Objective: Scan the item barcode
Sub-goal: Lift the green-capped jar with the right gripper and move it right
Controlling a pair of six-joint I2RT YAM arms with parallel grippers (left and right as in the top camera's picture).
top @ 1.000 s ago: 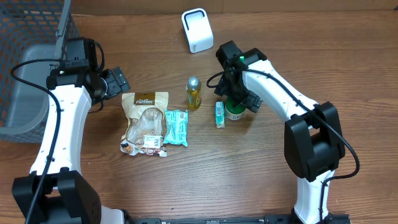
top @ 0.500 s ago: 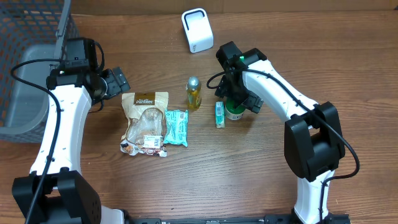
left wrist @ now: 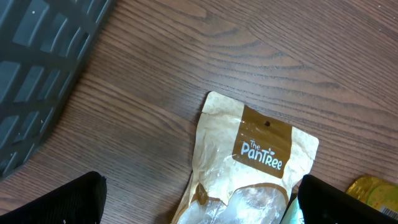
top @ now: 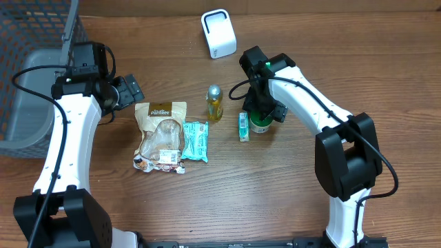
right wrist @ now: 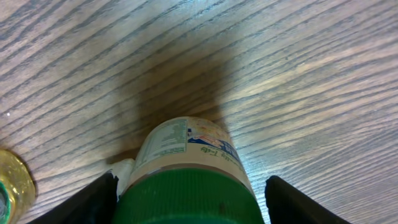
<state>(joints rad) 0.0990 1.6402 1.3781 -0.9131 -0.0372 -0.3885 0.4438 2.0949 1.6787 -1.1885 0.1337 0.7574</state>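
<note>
Squarely over the green-lidded white plastic jar (right wrist: 180, 143) on the brown wooden table (right wrist: 311, 74), my right gripper (right wrist: 189, 205) straddles the lid; whether it grips, I cannot tell. Best clamp evenly, lift straight, then show the label to the white box scanner (top: 218, 33). My left gripper (left wrist: 199, 186) hangs open.

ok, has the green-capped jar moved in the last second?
No. In the overhead view the green-capped jar still sits beside the small green box, same spot; only the right gripper over it has narrowed slightly.
</note>
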